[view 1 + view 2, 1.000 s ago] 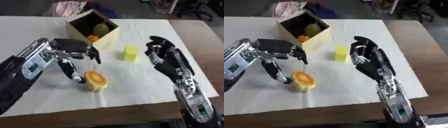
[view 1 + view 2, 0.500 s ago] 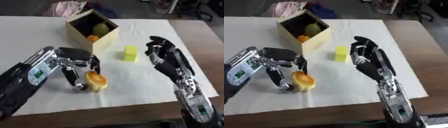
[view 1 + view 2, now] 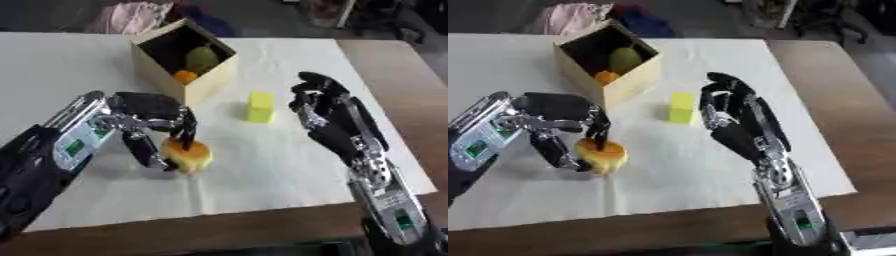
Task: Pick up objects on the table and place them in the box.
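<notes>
**Black fingers close round the orange-topped yellow piece**

Black and silver, the left hand [image 3: 149, 112] reaches in from the lower left and curls its fingers [image 3: 185, 131] and thumb around a small yellow piece with an orange top [image 3: 188, 154], which sits on the white cloth [image 3: 79, 75] covering the desk [image 3: 398, 80]. The thumb stands at the piece's left side and the fingertips come down on its top and far side, so the piece is pinched between them while it rests on the cloth, orange face tilted up and slightly toward the hand.

Beyond the hand, up and to the right, stands the tan box [image 3: 210, 82], open side up and turned cornerwise, with a green fruit [image 3: 201, 57] and an orange fruit [image 3: 185, 76] inside. To the right of the box a yellow block [image 3: 260, 106] stands upright on the cloth, its long axis vertical, well apart from the held piece.

The right hand [image 3: 328, 112] hovers just right of the block, fingers relaxed and spread, holding nothing.

Bare cloth lies open in front of the held piece; brown desk shows along the right and near edges.
</notes>
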### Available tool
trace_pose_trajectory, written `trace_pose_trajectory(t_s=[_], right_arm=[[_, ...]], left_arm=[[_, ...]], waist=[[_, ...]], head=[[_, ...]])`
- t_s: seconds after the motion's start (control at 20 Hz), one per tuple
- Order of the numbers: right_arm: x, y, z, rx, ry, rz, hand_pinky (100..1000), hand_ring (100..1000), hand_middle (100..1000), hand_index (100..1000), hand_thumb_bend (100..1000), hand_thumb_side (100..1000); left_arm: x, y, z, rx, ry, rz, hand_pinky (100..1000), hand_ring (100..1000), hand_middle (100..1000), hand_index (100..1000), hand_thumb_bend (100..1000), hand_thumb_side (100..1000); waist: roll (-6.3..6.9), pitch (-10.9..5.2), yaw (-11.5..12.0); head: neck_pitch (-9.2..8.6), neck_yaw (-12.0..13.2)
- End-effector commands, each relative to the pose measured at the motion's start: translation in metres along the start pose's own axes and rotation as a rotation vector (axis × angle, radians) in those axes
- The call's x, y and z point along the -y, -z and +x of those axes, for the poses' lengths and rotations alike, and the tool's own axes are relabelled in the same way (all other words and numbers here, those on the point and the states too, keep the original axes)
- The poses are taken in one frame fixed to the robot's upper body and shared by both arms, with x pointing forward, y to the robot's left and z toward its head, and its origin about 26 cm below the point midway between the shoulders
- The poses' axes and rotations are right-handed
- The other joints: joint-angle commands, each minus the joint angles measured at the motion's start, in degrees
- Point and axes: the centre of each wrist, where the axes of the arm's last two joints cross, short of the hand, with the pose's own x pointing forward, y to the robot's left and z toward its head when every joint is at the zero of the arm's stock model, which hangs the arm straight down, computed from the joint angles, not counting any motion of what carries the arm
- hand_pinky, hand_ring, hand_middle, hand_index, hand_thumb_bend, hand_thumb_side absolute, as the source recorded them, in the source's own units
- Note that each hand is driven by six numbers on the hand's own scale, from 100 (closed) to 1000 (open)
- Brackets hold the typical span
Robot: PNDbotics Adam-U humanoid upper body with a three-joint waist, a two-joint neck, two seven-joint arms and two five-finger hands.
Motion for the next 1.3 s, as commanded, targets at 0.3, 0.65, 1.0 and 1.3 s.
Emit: trace_pose_trajectory(t_s=[0.3,0.65,1.0,1.3], right_arm=[[0.004,0.002,0.006,0.023,-0.015,0.003,657,608,664,828,100,363],[-0.001,0.002,0.006,0.024,0.000,0.022,658,609,665,829,100,367],[-0.005,0.003,0.006,0.026,0.015,0.044,658,609,665,829,100,370],[-0.008,0.003,0.006,0.029,0.020,0.057,659,609,665,828,100,370]], left_arm=[[-0.070,-0.063,-0.019,-0.098,0.050,0.097,656,477,481,573,325,100],[-0.067,-0.057,-0.066,-0.351,0.015,0.323,684,517,534,625,330,100],[-0.048,-0.038,-0.093,-0.538,0.015,0.475,729,585,638,728,332,100],[-0.044,-0.042,-0.102,-0.657,0.050,0.610,773,656,785,898,488,347]], waist=[[0.25,-0.93,0.29],[-0.12,-0.96,-0.08],[-0.36,-1.02,-1.07],[-0.19,-0.93,-1.26]], head=[[0.01,-0.40],[0.25,0.12],[0.30,0.84],[0.10,0.67]])
